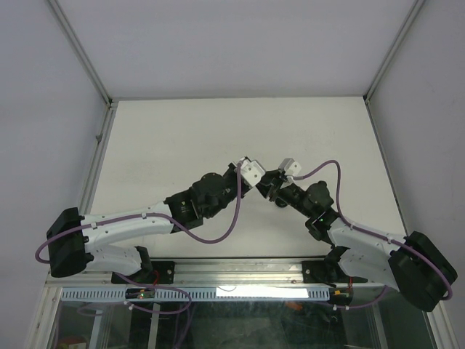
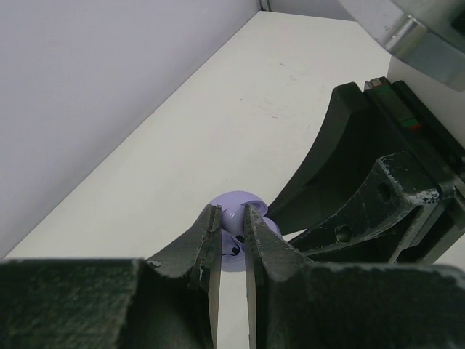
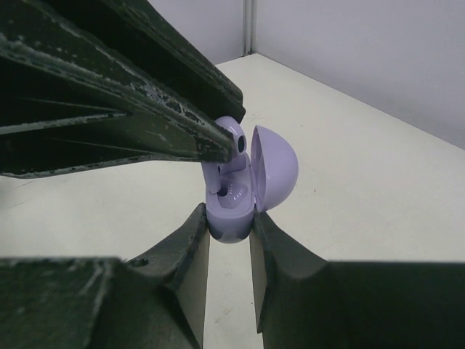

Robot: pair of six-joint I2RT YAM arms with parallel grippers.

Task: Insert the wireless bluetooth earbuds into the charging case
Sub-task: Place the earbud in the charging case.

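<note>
A pale purple charging case (image 3: 234, 211) stands open, its round lid (image 3: 275, 169) swung to the right. My right gripper (image 3: 229, 227) is shut on the case's lower body. My left gripper (image 2: 232, 218) is shut on a pale purple earbud (image 2: 235, 219) and holds it at the case's mouth; in the right wrist view the earbud (image 3: 234, 142) sits partly in the left slot, its stem down. In the left wrist view the case (image 2: 234, 256) shows behind my fingertips. In the top view both grippers (image 1: 265, 182) meet at mid table and hide the case.
White table (image 1: 182, 138) with grey walls on three sides. The right arm's fingers (image 2: 349, 189) crowd the right of the left wrist view. A metal rail (image 1: 232, 273) runs along the near edge.
</note>
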